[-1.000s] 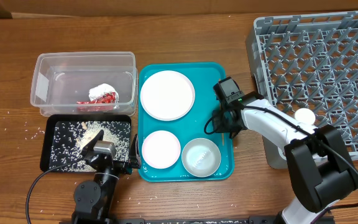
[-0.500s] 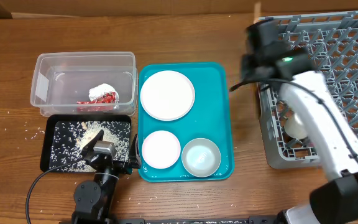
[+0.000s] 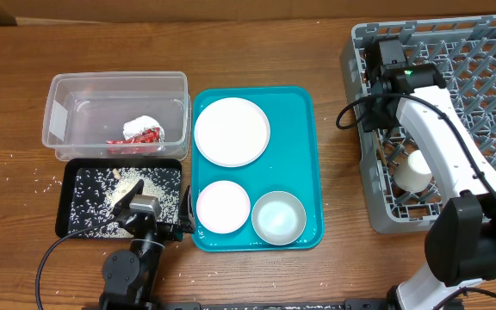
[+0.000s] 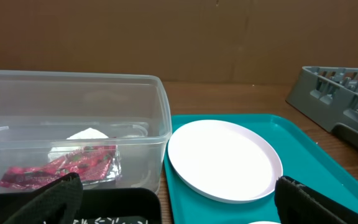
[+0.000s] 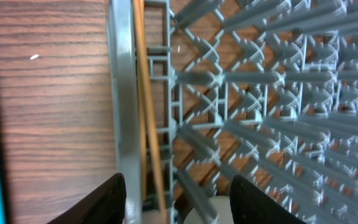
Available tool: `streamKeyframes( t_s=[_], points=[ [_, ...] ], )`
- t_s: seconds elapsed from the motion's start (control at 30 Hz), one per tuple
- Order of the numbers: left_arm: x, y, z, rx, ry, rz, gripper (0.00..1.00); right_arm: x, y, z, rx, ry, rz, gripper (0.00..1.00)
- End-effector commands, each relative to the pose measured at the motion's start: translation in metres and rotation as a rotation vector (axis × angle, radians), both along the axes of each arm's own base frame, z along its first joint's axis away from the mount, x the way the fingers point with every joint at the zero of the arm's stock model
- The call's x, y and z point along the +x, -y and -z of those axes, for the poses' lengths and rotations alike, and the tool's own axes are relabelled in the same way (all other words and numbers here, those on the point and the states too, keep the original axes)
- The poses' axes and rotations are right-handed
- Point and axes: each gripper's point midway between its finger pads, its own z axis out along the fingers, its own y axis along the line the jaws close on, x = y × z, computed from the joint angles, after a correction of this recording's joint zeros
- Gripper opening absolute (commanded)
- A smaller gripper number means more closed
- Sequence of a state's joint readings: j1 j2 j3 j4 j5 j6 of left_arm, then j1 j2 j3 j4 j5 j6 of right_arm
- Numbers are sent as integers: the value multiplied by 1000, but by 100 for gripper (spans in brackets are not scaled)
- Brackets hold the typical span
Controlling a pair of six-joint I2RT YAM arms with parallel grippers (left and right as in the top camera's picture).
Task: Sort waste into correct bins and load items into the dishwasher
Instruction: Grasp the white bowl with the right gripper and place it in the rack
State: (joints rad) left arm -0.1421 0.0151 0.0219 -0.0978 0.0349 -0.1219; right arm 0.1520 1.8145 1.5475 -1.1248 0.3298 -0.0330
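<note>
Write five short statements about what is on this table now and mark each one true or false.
1. The red wrapper lies in the clear tub. True.
2. The chopsticks lie in the dish rack, along its side wall. True.
3. The large plate stands in the dish rack. False: it lies flat on the teal tray.
4. The right hand is clamped shut. False: its fingers are spread, with nothing gripped.
5. The black tray holds nothing. False: rice crumbs lie scattered in it.
</note>
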Motion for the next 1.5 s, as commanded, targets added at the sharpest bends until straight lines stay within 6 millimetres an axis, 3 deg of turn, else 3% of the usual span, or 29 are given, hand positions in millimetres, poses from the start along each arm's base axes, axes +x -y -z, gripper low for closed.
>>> streamKeyframes(
  t_s=[0.0, 0.07, 0.1, 0.2, 0.33, 0.43, 0.53, 0.63, 0.73, 0.8, 0.9, 0.93, 1.0, 1.07, 1.13, 1.23, 1.4, 1.47],
  points=[
    [0, -1, 0, 16, 9, 1, 100, -3, -46, -60, 261, 121, -10, 57],
    [0, -1, 0, 16, 9, 1, 100, -23, -88, -76, 495, 80, -92, 59],
    [0, -1, 0, 16, 9, 1, 100, -43, -112, -85, 633, 22, -136, 57],
    [0, -1, 0, 16, 9, 1, 100, -81, -126, -78, 676, -128, -140, 53],
    [0, -1, 0, 16, 9, 1, 100, -126, -153, -34, 636, -313, -200, 48],
    [0, -1, 0, 16, 10, 1, 100, -149, -165, 24, 527, -359, -191, 48],
    [0, -1, 0, 16, 9, 1, 100, -143, -158, 62, 445, -283, -126, 48],
    [0, -1, 0, 16, 9, 1, 100, -141, -160, 80, 473, -255, -115, 41],
    [0, -1, 0, 16, 9, 1, 100, -155, -167, 91, 506, -295, -130, 34],
    [0, -1, 0, 16, 9, 1, 100, -166, -166, 99, 495, -318, -138, 23],
    [0, -1, 0, 16, 9, 1, 100, -165, -166, 100, 493, -313, -140, 17],
    [0, -1, 0, 16, 9, 1, 100, -164, -167, 100, 496, -310, -137, 17],
    [0, -1, 0, 16, 9, 1, 100, -166, -167, 99, 499, -317, -142, 34],
    [0, -1, 0, 16, 9, 1, 100, -156, -166, 88, 497, -273, -145, 34],
    [0, -1, 0, 16, 9, 1, 100, -139, -162, 62, 490, -191, -149, 38],
    [0, -1, 0, 16, 9, 1, 100, -140, -168, 40, 525, -163, -193, 41],
    [0, -1, 0, 16, 9, 1, 100, -171, -182, 63, 544, -256, -246, 42],
    [0, -1, 0, 16, 9, 1, 100, -188, -189, 86, 539, -273, -275, 45]
  ],
)
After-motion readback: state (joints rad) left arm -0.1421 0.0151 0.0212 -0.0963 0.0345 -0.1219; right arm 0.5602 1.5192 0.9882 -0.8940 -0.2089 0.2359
